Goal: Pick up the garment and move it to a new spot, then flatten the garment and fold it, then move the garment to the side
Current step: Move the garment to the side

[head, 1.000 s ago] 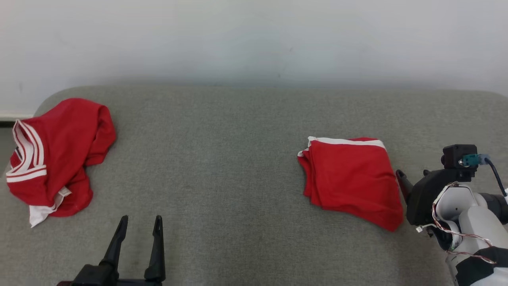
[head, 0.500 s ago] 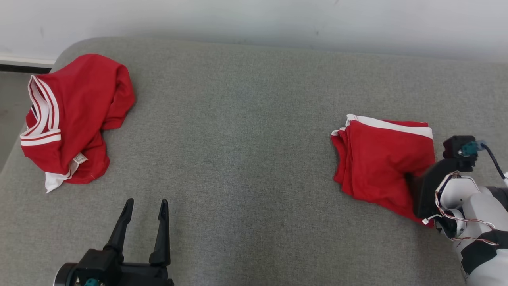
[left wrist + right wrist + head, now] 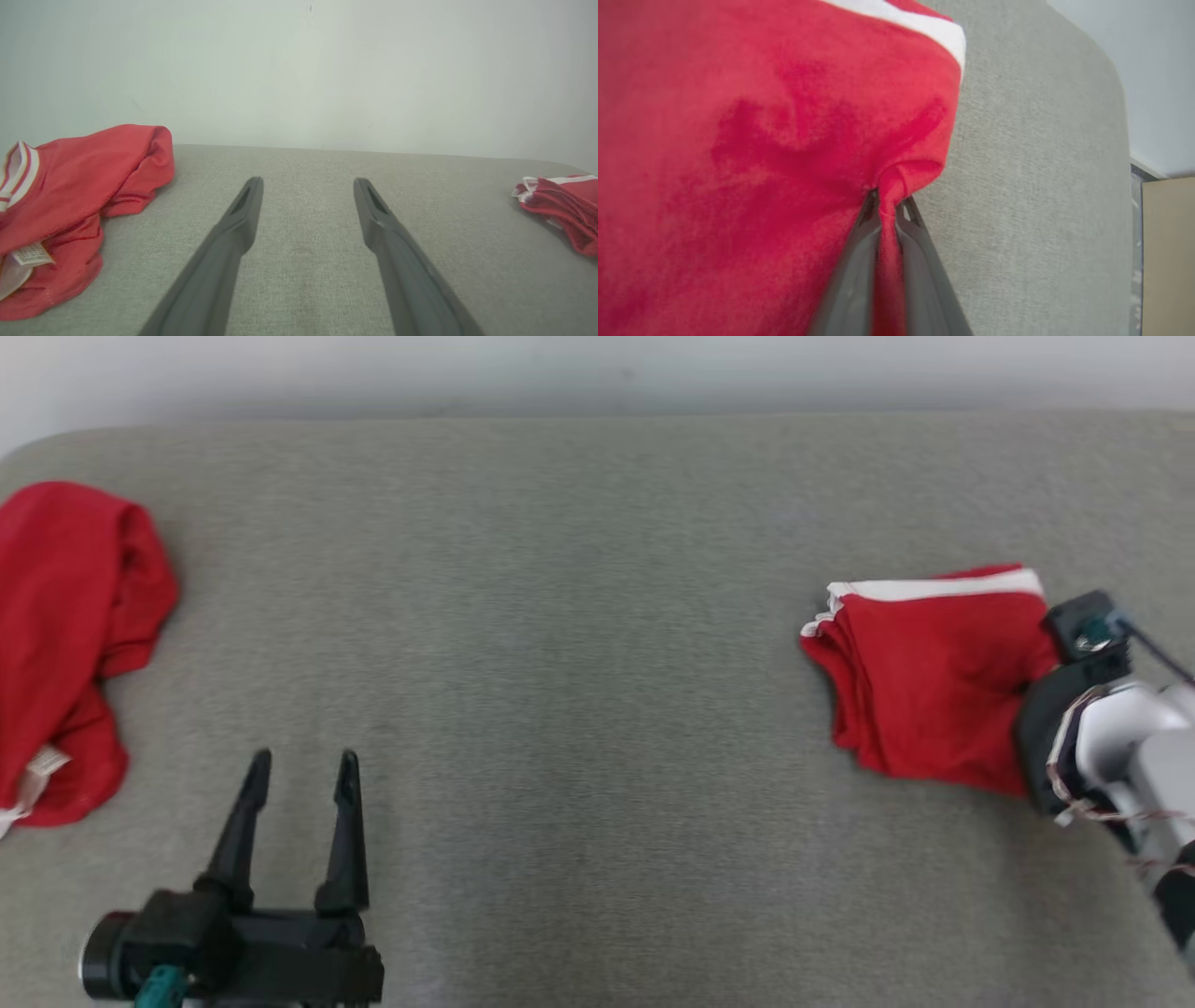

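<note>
A folded red garment (image 3: 924, 681) with a white band along its far edge lies at the right of the grey cushion (image 3: 579, 616). In the right wrist view my right gripper (image 3: 888, 205) is shut on a pinched fold at the near right edge of the garment (image 3: 761, 140). The head view shows the pale right wrist (image 3: 1111, 728) against that edge, hiding the fingers. My left gripper (image 3: 303, 765) stands open at the lower left over bare cushion, nothing between its fingers (image 3: 243, 219). The folded garment (image 3: 560, 205) also shows at the right edge of the left wrist view.
A second red garment (image 3: 65, 644) with white stripes lies crumpled at the cushion's far left (image 3: 70, 196). A pale wall (image 3: 597, 364) runs behind the cushion. The cushion's right end falls away beside a beige panel (image 3: 1167, 256).
My right gripper has gone from open beside the folded garment to shut on its edge. The head camera has shifted, so the whole picture moved. The left gripper stays open.
</note>
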Robot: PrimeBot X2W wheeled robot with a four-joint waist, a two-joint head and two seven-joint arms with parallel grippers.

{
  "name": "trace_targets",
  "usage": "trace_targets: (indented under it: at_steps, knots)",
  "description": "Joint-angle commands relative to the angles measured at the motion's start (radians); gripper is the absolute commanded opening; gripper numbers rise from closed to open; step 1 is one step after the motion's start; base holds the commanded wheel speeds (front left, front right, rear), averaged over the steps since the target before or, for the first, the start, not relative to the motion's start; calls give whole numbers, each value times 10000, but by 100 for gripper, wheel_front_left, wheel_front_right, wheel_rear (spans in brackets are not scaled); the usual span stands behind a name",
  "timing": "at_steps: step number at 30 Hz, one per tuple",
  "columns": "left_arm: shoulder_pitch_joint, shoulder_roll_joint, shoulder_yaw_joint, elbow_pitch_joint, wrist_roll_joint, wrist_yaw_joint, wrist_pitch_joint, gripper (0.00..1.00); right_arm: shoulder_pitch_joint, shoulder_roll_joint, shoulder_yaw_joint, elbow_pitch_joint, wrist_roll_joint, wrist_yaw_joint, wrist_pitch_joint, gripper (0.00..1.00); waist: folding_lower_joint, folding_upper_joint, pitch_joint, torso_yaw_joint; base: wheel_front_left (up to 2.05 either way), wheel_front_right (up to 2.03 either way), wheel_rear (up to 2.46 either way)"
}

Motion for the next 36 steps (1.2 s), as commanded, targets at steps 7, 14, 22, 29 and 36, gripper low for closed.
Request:
trace_targets:
  at_steps: [7,14,22,29,36]
  knots:
    - [-611,22,-120,-627,149,-131,-5,100,-712,-1171,81,-12,-170,-33,-1019,0,-2,-2,1067,-1642,0,0,0]
    - [-996,68,-254,-1057,427,-283,-5,100,-1026,-1711,-240,109,-792,-33,-2178,0,-2,-2,1607,-2260,0,0,0]
    - [-1387,224,-514,-1320,553,-406,-3,100,-1369,-1821,-332,-86,-1702,-33,-3201,0,-2,-2,2065,-2618,0,0,0]
    - [-1463,337,-527,-1372,502,-428,-3,100,-1527,-1792,-183,-169,-2318,-33,-3637,0,-2,-2,2239,-2759,0,0,0]
    - [-1522,359,-512,-1329,471,-456,-3,100,-1489,-1626,-825,-170,-3198,-33,-3819,0,-2,-2,2216,-2738,0,0,0]
